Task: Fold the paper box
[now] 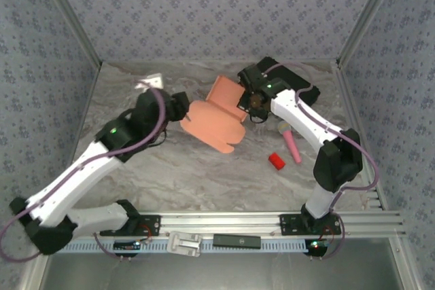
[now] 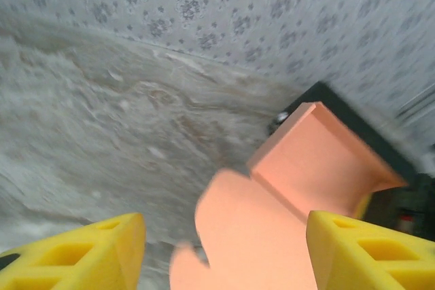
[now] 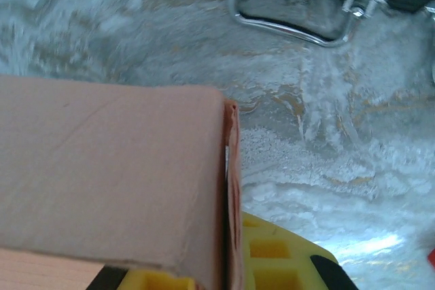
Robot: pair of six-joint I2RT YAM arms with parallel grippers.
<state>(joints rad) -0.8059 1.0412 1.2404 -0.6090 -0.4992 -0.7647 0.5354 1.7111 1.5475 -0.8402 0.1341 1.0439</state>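
White arm links (image 1: 75,173), black joints (image 1: 338,161), purple cables (image 1: 161,110), yellow cut-out fingers (image 2: 102,256), perhaps small green lights (image 1: 113,129)

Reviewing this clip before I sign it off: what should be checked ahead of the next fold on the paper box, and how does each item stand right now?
1. Right hand gripping the paper box: ok, shut on the edge of a raised panel.
2. Left hand ready to take a flap: ok, open, with the flat part of the sheet just ahead of it.
3. Left hand touching the sheet: cannot tell.
4. Box formed: not ok, side walls up, the large flap still open, the box held above the table.
5. Red block and pink stick out of the way: ok, both lie apart from the box, to its right.
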